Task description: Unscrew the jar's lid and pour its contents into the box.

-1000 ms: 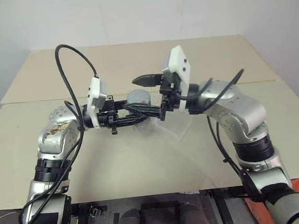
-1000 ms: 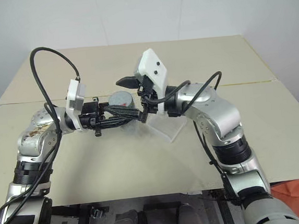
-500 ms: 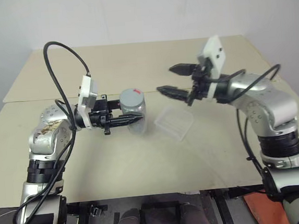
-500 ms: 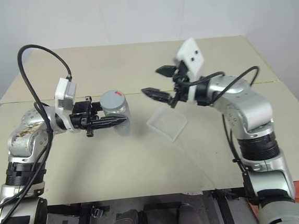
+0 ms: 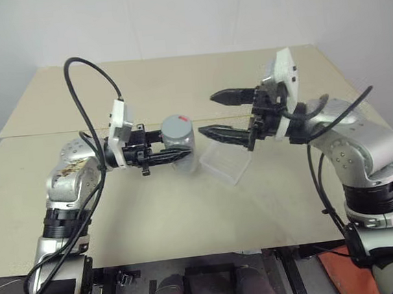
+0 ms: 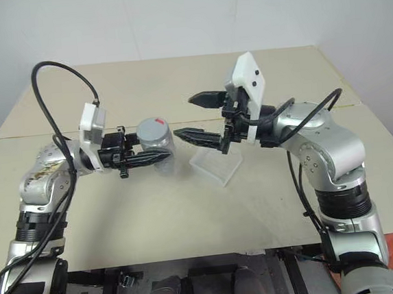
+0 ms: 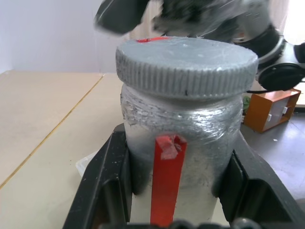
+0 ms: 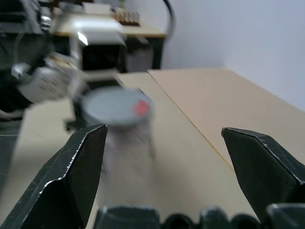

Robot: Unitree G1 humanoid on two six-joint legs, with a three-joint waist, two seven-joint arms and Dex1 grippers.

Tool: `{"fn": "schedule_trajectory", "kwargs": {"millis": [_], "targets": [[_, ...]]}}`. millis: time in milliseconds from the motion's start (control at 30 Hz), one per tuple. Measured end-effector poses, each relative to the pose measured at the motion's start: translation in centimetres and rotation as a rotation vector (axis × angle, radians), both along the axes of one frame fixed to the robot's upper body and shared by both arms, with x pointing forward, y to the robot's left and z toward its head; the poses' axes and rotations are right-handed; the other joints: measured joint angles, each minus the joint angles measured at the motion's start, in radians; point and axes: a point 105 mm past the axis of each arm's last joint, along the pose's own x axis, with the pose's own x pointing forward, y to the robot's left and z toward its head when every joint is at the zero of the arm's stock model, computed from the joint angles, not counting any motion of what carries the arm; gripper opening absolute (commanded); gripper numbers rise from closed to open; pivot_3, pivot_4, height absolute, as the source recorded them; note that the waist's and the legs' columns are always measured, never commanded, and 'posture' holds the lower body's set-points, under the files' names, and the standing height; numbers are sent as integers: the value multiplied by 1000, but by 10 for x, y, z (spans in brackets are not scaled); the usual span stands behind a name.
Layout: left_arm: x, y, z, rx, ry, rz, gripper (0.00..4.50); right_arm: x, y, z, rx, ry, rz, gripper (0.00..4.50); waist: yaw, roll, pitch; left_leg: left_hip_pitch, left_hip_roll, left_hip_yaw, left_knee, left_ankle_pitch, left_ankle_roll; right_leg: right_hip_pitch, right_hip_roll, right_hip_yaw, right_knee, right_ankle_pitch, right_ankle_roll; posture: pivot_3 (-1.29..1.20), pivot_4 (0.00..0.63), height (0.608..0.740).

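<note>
Beige table (image 5: 188, 209), seam across it, white wall behind. Left gripper (image 5: 176, 155) clamped on the jar (image 5: 180, 143), held upright above the table, long axis vertical, grey lid (image 7: 186, 59) on top. Clear box (image 5: 227, 163) on the table just right. Right gripper (image 5: 214, 114) spread wide, pointing at the jar, apart from it.

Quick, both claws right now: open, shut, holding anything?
Left claw: shut on the jar, lid on.
Right claw: open, holding nothing, beside the jar.
</note>
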Motion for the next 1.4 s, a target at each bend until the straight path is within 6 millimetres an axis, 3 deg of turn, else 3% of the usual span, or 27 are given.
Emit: {"fn": "schedule_trajectory", "kwargs": {"millis": [167,433,633,1400], "targets": [[3,-9,2,-9,-5,-19,1927,-4,31,4,-13,-28,52,4438,-1,0,0,0,0,0,0,0,0,0,0,0,2,0,0,0,150,740],[3,-10,1,-5,-5,-25,1927,15,48,-7,-54,0,-6,4438,0,0,0,-1,0,0,0,0,0,0,0,-1,3,0,0,0,150,740],[3,-8,1,-2,-6,-16,1927,18,46,-7,-57,2,-15,4438,0,0,0,-3,0,0,0,0,0,-1,0,-1,3,0,0,0,150,740],[5,1,0,9,1,21,1927,11,6,-9,-46,8,-70,4438,0,0,0,-3,0,-1,1,0,0,-1,0,-1,2,0,0,0,150,740]]}}
